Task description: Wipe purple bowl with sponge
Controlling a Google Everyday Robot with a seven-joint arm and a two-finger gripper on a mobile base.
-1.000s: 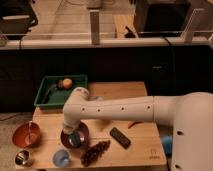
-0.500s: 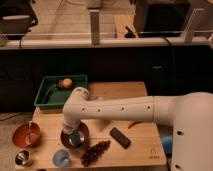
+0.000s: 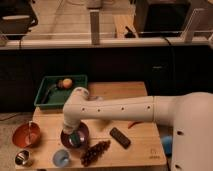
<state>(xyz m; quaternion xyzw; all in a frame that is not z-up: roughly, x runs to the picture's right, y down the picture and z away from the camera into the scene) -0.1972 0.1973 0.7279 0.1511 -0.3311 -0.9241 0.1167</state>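
Basically nothing has moved vs the earlier frames, arm and all objs sit where they were. The white arm (image 3: 125, 107) comes in from the right and bends down at its elbow over the purple bowl (image 3: 75, 137), which sits on the wooden surface (image 3: 140, 147) near the front, a bit left of center. The end effector (image 3: 69, 130) points down into the bowl, w/ a bit of teal showing at its tip, prob the sponge (image 3: 79, 136). It seems to be held there, but whether the end effector is wide or narrow I can't tell, too much of it is hidden by the wrist.

Other stuff around:
- orange bowl (image 3: 26, 134) at the left edge of the surface, w/ something stick-like inside
- small metal cup (image 3: 22, 158) just nearer than that, front-left corner
- light-blue cup (image 3: 61, 158) at the front edge, just near-left of the purple bowl
- dark grape-like bunch (image 3: 95, 152) just right of the blue cup, near the purple bowl
- black rectangular thing (image 3: 120, 137) to the right of the bowl, lying at an angle
- green tray (image 3: 52, 97) at the far left, w/ an orange fruit (image 3: 65, 83) in it
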